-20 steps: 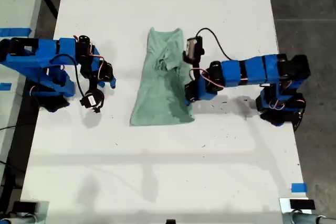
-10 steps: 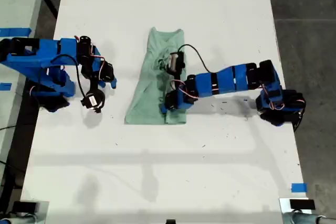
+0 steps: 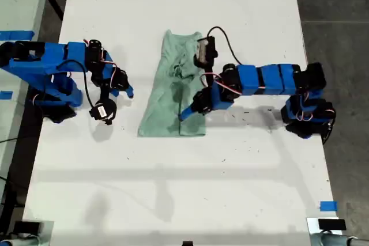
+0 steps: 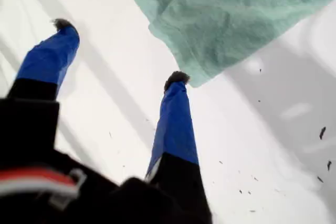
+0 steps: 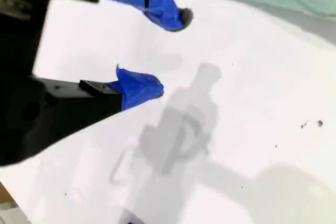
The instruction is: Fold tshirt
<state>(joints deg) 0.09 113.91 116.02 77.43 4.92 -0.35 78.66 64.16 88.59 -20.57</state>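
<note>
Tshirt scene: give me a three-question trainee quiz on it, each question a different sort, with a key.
1. True or false: my second pincer is clamped on the tshirt.
2. Which pincer has a fingertip right beside a corner of the tshirt? A) my first pincer B) my second pincer C) neither
3. Fill in: the jaws of both pincers stand ____.

Key
1. False: it hangs over the bare white table, apart from the cloth.
2. A
3. open
</note>
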